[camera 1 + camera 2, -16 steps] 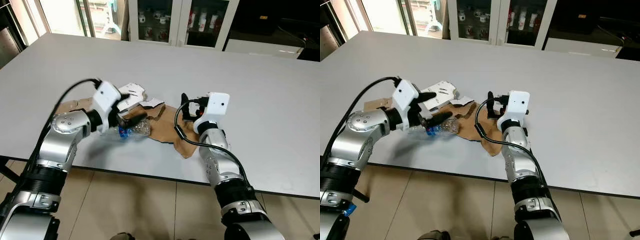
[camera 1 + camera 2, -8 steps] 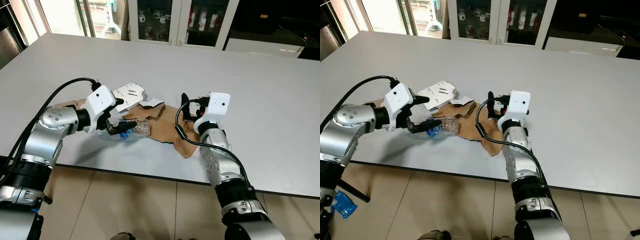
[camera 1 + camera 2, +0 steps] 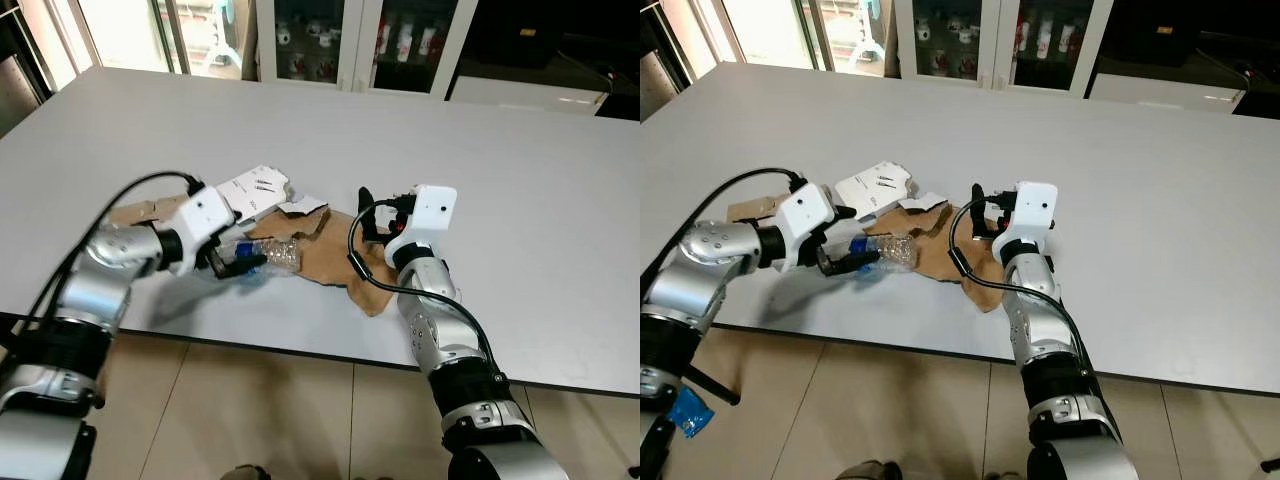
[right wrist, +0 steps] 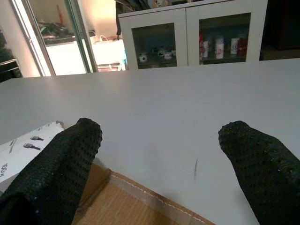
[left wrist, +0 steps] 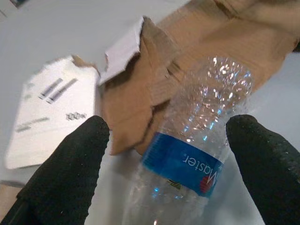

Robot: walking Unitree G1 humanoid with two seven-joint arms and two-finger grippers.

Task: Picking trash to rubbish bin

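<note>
- At the near table edge [image 3: 300, 350]: the left gripper [image 3: 232, 262] is low over the surface with its fingers spread on either side of the plastic bottle [image 3: 268, 255]. In the left wrist view one finger [image 5: 70, 164] and the other flank the blue-labelled body with gaps showing, so the bottle is judged not yet clamped. The approach along the bottle's length suits closing across its narrow, crushable waist.
- Between the left fingers: the crumpled clear bottle lies on its side, partly on the torn brown cardboard [image 3: 330, 262] and partly on bare table. It would probably dent and slip under a light squeeze.
- To the robot's right of the cardboard: the right gripper [image 3: 372, 215] is held above the cardboard's far edge, fingers wide apart and holding nothing, as the right wrist view confirms. It appears to be parked clear of the left arm's work.
- Behind the bottle: a white printed carton piece [image 3: 255, 189] and a small white scrap [image 3: 303, 207] lie against the cardboard, close enough to be nudged by the left fingers.
- At the far wall: glass-door cabinets [image 3: 350, 45] stand beyond the table. The rubbish bin cannot be located.
</note>
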